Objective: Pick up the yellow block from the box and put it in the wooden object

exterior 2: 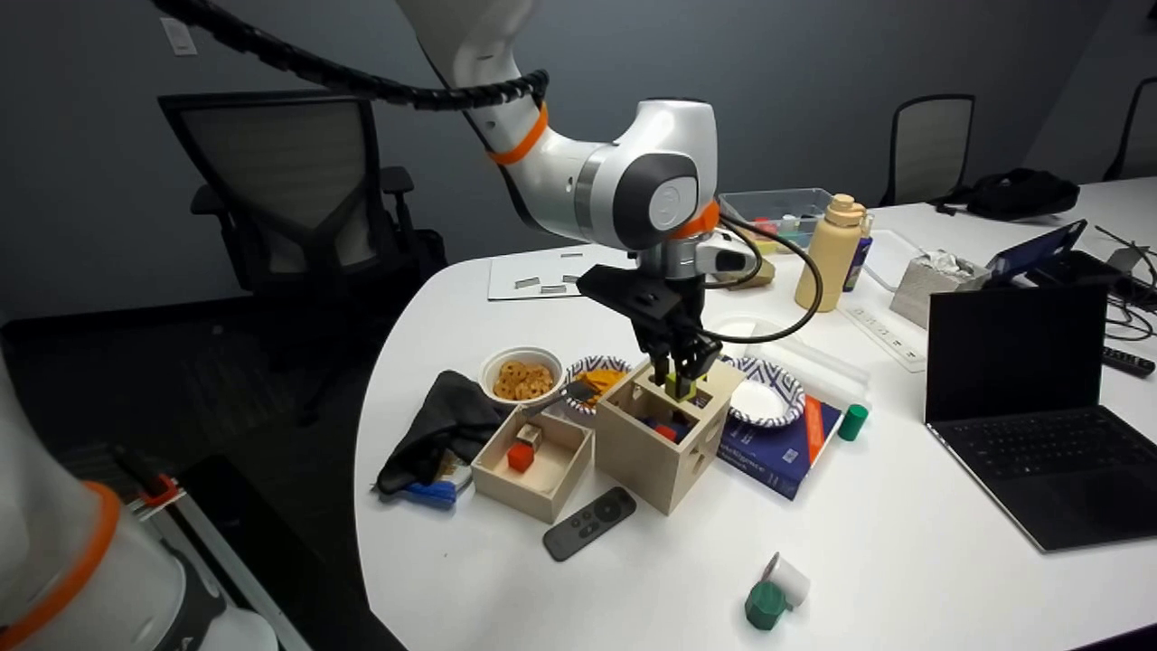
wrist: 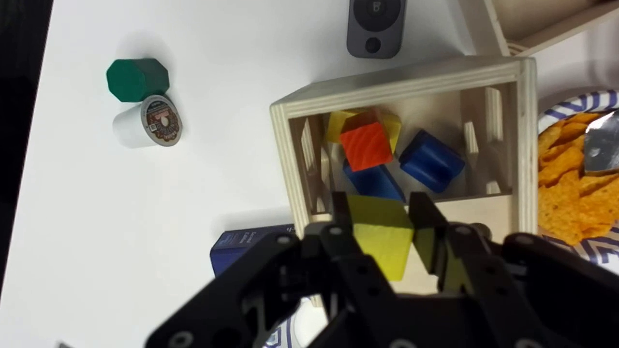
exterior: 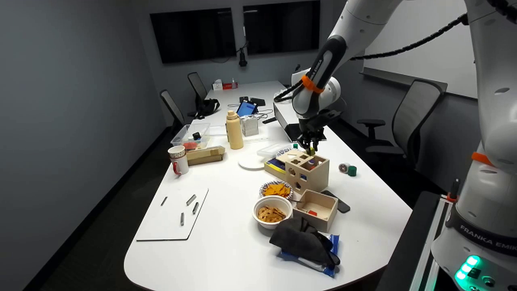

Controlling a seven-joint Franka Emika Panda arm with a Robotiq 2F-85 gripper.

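Observation:
The yellow block (wrist: 387, 234) sits between my gripper's fingers (wrist: 378, 208) in the wrist view. The gripper looks shut on it, though a thin gap shows beside the right fingertip. The block is over the top panel of the pale wooden object (wrist: 406, 87), near its open section; whether it touches is hard to tell. The wooden object stands upright in both exterior views (exterior: 313, 178) (exterior 2: 633, 452), with red, blue and yellow blocks inside. The block also shows there (exterior: 310, 151) (exterior 2: 684, 389). The low box (exterior 2: 533, 493) holds a red cube and a plain wooden cube.
A black remote (exterior 2: 589, 523) lies beside the box. A chip plate (exterior 2: 597, 372) and a white bowl (exterior 2: 522, 375) stand close by. A blue book (exterior 2: 768, 457) and a patterned plate (exterior 2: 785, 398) adjoin the wooden object. A green piece (exterior 2: 765, 604) and laptop (exterior 2: 1017, 362) stand farther off.

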